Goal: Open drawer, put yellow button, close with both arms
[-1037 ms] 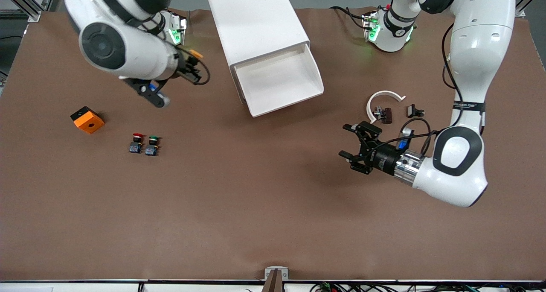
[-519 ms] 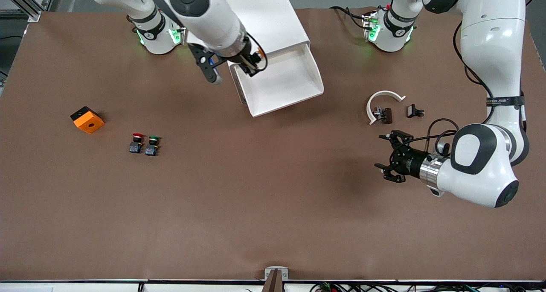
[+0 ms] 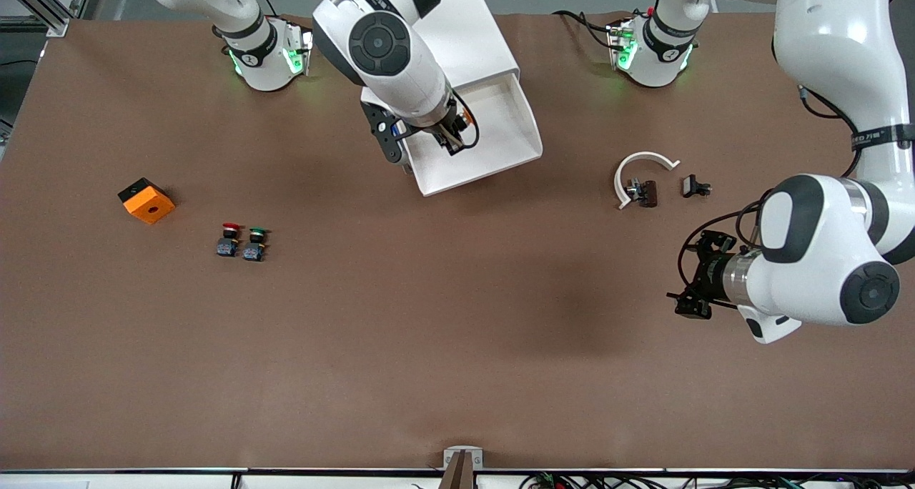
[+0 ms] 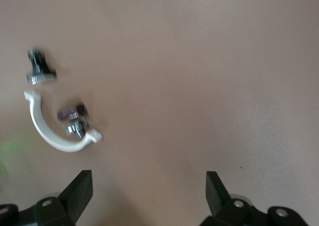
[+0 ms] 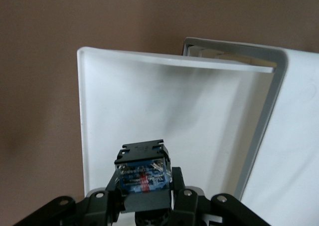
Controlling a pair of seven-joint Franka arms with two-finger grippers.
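A: Where is the right tool now?

B: A second ago it hung over the bare tabletop toward the right arm's end, beside the cabinet. Now it is over the open drawer, and its fingers are clamped on the yellow button. In the right wrist view I see the button's black-and-blue body between the fingers, with the white drawer floor under it.

A: And the yellow cap?

B: In the front view there is only a small orange spot at the tool, so I think this is the cap, but I am not sure.

A: What does the move mean for the task?

B: The drawer is already pulled out and the carrying looks almost finished. In my judgement the next step is to lower and release the button inside.

A: The left tool?

B: It has drawn back toward the left arm's end, over the bare tabletop, nearer to the front camera than the white curved part. Its fingers are spread wide and empty; it is still moving
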